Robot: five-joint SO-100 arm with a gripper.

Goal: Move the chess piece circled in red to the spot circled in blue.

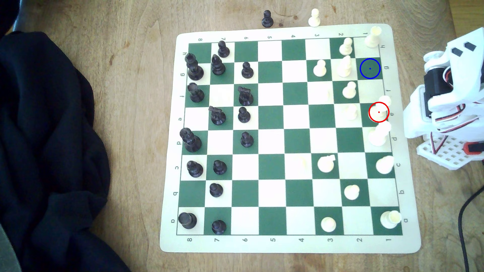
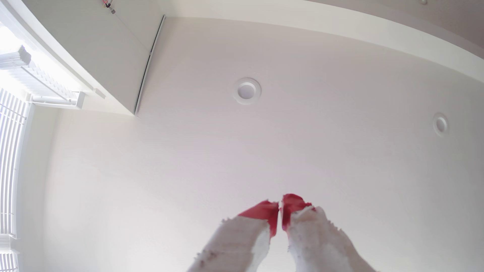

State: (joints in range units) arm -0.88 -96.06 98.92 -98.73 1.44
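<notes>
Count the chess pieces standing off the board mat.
2. On the wooden table beyond the mat's top edge in the exterior view: a black plastic pawn, and a cream-white plastic pawn to its right. The black cloth could hide others.

White printed arm (image 1: 450,104) with black motors, red-black-white wires; red-tipped pincer (image 2: 280,206).

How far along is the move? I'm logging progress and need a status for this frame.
Nothing looks done: the chess piece stands on its red-ringed square, and the spot with the blue ring is bare. In hand: nothing; the gripper points at the ceiling, tips together and holding nothing, with the arm folded beside the board. Left: reach, grasp, carry, place.
</notes>
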